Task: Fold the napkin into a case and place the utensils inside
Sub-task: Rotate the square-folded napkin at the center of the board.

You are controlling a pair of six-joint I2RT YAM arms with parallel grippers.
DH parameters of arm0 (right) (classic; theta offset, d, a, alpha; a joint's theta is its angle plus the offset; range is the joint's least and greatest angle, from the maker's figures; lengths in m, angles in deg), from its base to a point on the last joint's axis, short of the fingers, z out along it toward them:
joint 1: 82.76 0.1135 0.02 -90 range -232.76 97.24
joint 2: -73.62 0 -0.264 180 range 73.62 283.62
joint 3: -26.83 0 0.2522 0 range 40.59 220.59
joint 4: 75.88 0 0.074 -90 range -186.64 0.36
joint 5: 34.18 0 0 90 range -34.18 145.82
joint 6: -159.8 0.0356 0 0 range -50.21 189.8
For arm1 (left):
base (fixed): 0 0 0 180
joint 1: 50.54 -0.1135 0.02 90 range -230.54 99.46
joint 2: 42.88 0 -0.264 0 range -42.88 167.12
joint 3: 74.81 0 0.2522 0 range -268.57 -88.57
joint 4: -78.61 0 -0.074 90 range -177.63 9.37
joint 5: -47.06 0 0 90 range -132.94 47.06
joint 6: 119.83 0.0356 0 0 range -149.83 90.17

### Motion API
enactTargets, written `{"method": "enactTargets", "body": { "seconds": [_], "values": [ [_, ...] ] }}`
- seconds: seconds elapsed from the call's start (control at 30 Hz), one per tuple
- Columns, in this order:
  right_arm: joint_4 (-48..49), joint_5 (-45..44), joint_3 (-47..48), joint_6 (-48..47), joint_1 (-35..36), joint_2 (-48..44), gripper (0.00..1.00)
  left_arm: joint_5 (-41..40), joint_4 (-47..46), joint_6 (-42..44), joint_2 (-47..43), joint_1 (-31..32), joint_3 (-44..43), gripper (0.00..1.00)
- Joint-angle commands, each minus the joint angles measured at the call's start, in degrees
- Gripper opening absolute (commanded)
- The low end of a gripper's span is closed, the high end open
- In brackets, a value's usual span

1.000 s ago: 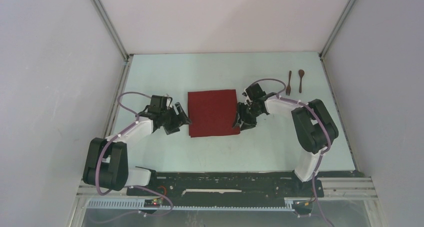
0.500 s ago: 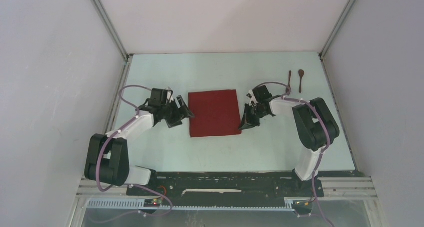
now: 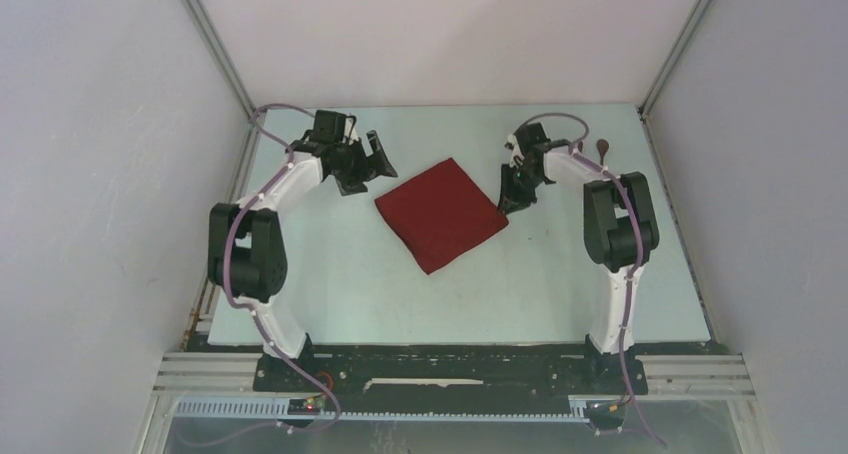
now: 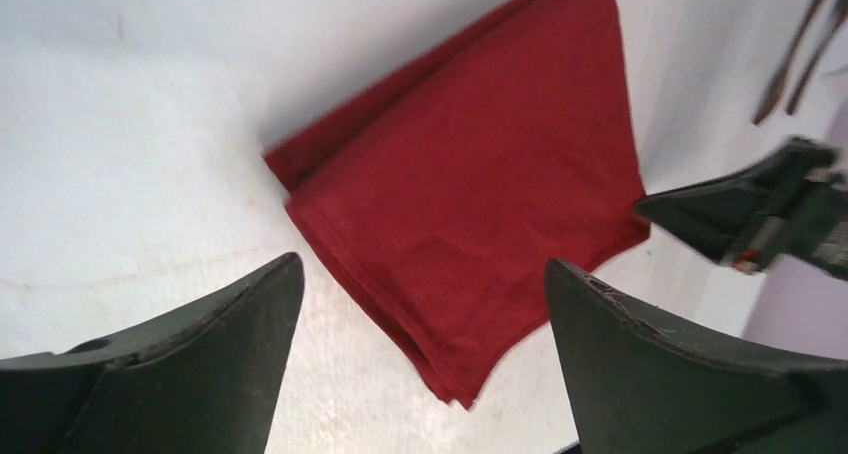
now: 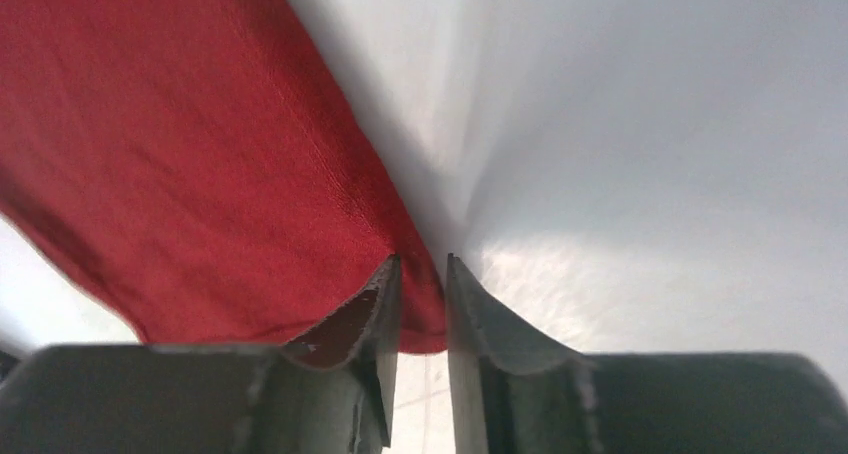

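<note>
Limp layered napkin [image 3: 440, 212], grab by corner; my right claw [image 5: 420, 264] narrow, seemingly pinching one, left claw [image 4: 422, 269] wide, empty

No legible text or labels anywhere.

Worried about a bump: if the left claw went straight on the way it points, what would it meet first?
Most likely the folded dark red cloth napkin, lying right ahead of the open left claw.
</note>
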Motion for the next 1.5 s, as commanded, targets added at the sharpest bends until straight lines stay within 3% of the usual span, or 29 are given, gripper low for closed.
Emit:
{"method": "enactTargets", "body": {
  "seconds": [0.0, 0.13, 0.2, 0.37, 0.57, 0.67, 1.0, 1.17, 1.23, 1.27, 1.37, 1.47],
  "values": [
    [-7.7, -10.5, 15.1, -1.5, -1.9, 1.7, 0.41, -2.9, 5.5, 5.5, 7.7, -0.2, -9.1, 0.96],
    [-9.3, -6.2, 20.3, 1.9, -2.5, -2.9, 0.64, -0.5, 8.1, 9.3, 15.8, -0.9, -16.8, 0.96],
    [-8.3, -2.0, 16.4, 2.9, -2.7, -6.0, 0.65, 1.5, 10.9, 13.3, 20.2, -1.1, -22.0, 0.96],
    [3.2, 8.6, -3.6, 6.0, -1.8, -16.6, 0.65, 2.2, 17.5, 20.6, 28.2, -1.5, -31.8, 0.93],
    [4.8, 7.2, -14.0, 5.6, 2.4, -23.3, 0.63, 10.1, 19.2, 21.6, 32.1, -2.1, -33.9, 0.87],
    [6.3, 7.3, -16.2, 6.2, 4.0, -26.0, 0.63, 11.9, 16.2, 19.2, 31.2, -2.1, -28.6, 0.83],
    [7.2, 7.1, -16.9, 7.2, 7.7, -28.5, 0.62, 15.5, 9.1, 12.9, 26.3, -2.7, -15.7, 0.55],
    [8.9, 7.2, -19.6, 7.8, 8.6, -29.1, 0.62, 13.7, 1.4, 4.5, 19.7, -2.7, -2.1, 0.40],
    [9.4, 7.1, -20.9, 8.0, 8.8, -29.2, 0.61, 11.3, -4.2, -2.0, 14.7, -2.3, 6.9, 0.23],
    [9.8, 7.0, -21.8, 8.3, 8.9, -29.3, 0.61, 10.9, -8.7, -6.1, 10.7, -1.9, 12.3, 0.20],
    [10.9, 6.8, -24.8, 9.6, 9.0, -30.1, 0.61, 10.4, -22.1, -17.4, 1.8, 1.4, 28.1, 0.28],
    [11.1, 5.7, -27.8, 10.9, 9.1, -31.2, 0.62, 8.2, -31.8, -27.8, -5.7, 7.4, 40.4, 0.29]
  ]
}}
